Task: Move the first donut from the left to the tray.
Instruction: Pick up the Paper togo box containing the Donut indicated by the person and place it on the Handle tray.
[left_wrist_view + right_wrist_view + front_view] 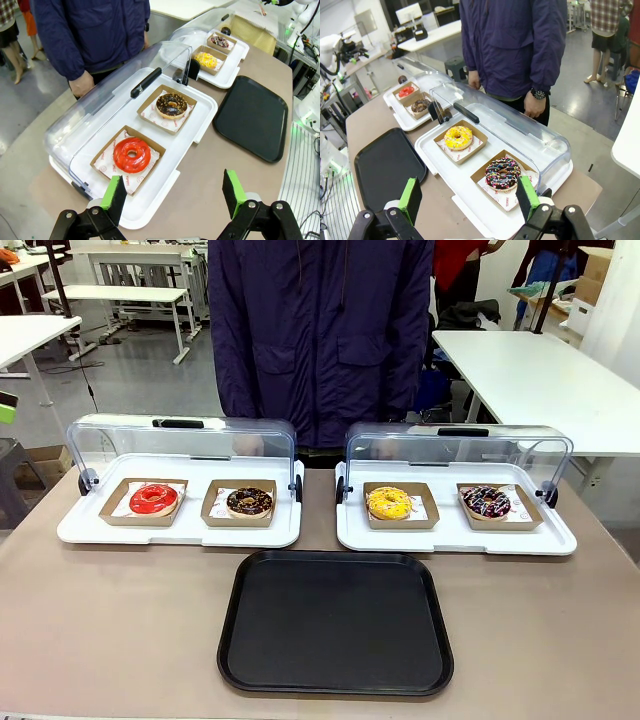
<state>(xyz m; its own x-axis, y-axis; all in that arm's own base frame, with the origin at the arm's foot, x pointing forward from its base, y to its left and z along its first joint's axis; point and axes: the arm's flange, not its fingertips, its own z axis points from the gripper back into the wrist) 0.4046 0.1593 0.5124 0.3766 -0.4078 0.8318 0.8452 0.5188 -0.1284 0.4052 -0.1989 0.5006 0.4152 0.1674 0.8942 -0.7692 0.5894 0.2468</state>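
Observation:
The first donut from the left point(153, 498) has glossy red icing and sits in a brown cardboard holder on the left white tray with its clear lid raised. In the left wrist view the red donut point(132, 154) lies just beyond my left gripper point(173, 194), which hangs open short of the white tray. The black tray point(336, 621) lies flat at the table's near middle, also seen as the black tray point(252, 116) and the black tray point(388, 165). My right gripper point(470, 200) is open short of the right white tray, with nothing between its fingers.
A chocolate donut point(249, 502) sits beside the red one. The right white tray point(455, 535) holds a yellow donut point(388, 503) and a sprinkled dark donut point(486, 502). A person in a dark jacket point(320, 330) stands at the far side, hands near the raised lids.

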